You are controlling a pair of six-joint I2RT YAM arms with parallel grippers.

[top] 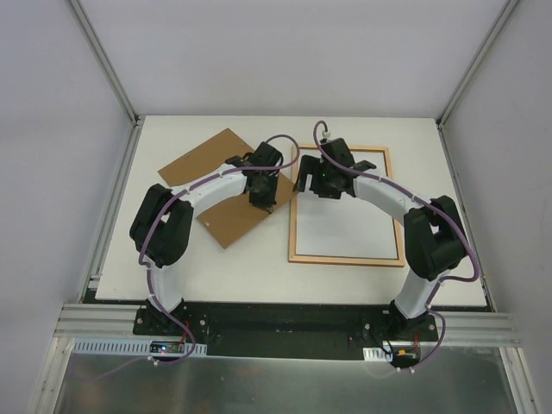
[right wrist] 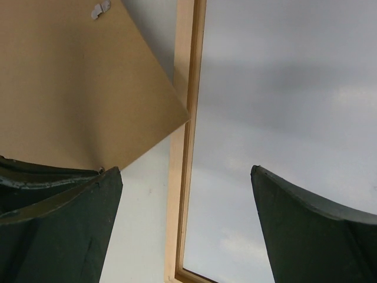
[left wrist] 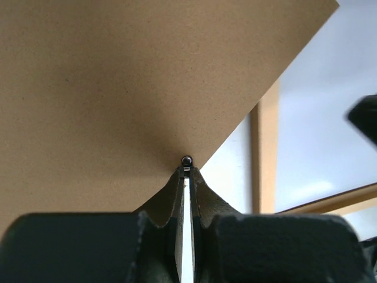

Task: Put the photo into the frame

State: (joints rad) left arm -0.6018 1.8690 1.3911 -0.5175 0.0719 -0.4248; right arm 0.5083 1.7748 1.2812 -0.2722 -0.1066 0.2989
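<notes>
The frame, a thin orange-brown wooden border around a pale, plain-looking middle, lies flat on the right half of the white table, its long sides running away from the arm bases. No blue-toned print can be made out in any view; whether the pale sheet inside the frame is the photo face down cannot be told.

Just left of the frame lies a plain brown board, turned at an angle, with one corner reaching close to the frame's left rail. In the right wrist view that corner sits right beside the wooden rail, and a small pale scrap shows near the board's upper edge.

The left gripper hangs over the board's right corner, its fingers pressed nearly together with only a thin slit between them; whether they pinch the board's edge cannot be told.

The right gripper hovers over the frame's upper left part, its two dark fingers spread wide, straddling the left rail and holding nothing.
</notes>
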